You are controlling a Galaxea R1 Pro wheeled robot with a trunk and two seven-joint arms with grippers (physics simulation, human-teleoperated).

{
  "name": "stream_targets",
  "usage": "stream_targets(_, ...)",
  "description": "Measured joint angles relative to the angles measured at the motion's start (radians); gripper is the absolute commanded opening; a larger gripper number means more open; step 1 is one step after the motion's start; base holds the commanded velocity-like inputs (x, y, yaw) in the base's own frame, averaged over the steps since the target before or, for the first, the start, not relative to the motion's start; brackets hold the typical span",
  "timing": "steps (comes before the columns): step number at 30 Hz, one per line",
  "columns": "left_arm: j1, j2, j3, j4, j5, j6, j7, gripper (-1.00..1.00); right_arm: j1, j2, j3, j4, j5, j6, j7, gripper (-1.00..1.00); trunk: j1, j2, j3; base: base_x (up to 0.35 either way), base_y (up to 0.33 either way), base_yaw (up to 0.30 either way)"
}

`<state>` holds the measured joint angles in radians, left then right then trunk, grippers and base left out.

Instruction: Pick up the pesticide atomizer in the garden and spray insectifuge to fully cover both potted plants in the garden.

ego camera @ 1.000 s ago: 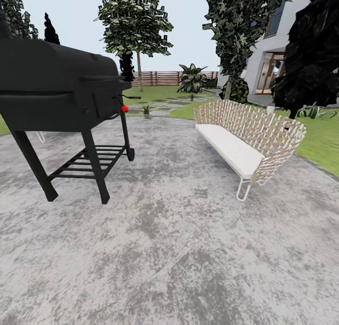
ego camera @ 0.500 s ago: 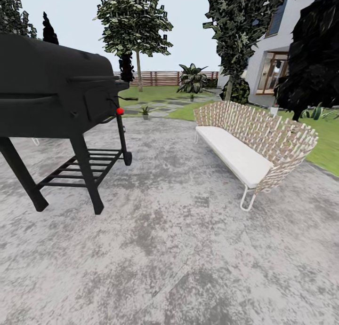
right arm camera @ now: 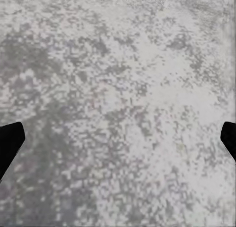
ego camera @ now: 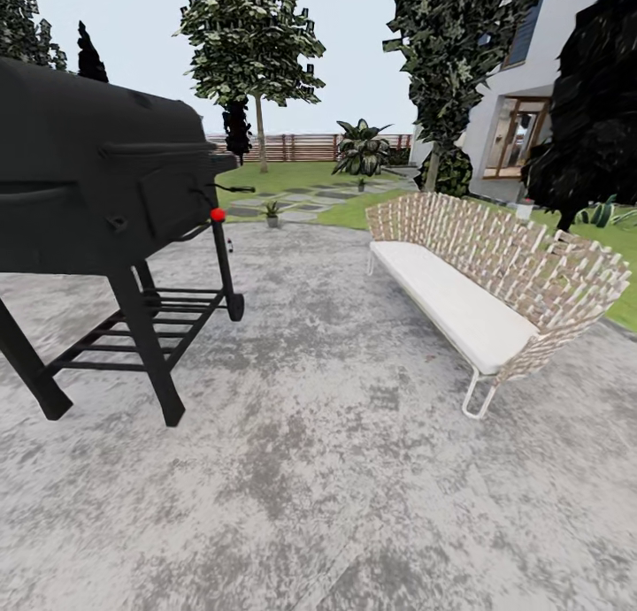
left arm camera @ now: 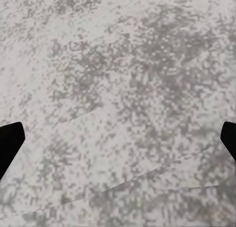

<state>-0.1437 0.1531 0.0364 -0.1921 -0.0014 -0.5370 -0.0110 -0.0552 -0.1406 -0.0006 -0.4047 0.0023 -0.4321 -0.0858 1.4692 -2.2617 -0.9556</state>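
Both grippers are hanging over mottled grey paving (ego camera: 336, 469), fingers spread wide apart, holding nothing: left gripper (left arm camera: 118, 143), right gripper (right arm camera: 118, 143). Black grill (ego camera: 97, 195) is standing at 10 o'clock, woven bench (ego camera: 495, 275) at 2. One potted plant (ego camera: 272, 211) is sitting at 12 by the stepping stones (ego camera: 301, 200); another (ego camera: 360, 184) beyond. Red-topped bottle (ego camera: 217, 215) is showing at the grill's side.

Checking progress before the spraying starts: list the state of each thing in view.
Grill: lid shut, standing on the paving.
Sofa: upright, seat bare.
Potted plant: upright at the paving's far edge.
Left gripper: open, holding nothing.
Right gripper: open, holding nothing.
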Motion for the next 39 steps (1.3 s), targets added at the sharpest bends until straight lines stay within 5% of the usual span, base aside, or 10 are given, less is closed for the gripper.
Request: stream_targets(39,0.0,0.0,-0.001,0.025,-0.003,-0.001,0.001,1.0,0.0,0.003,0.005,0.036,0.002,-0.001,-0.023,1.0,0.0,0.0,0.009,0.34,0.0,0.0)
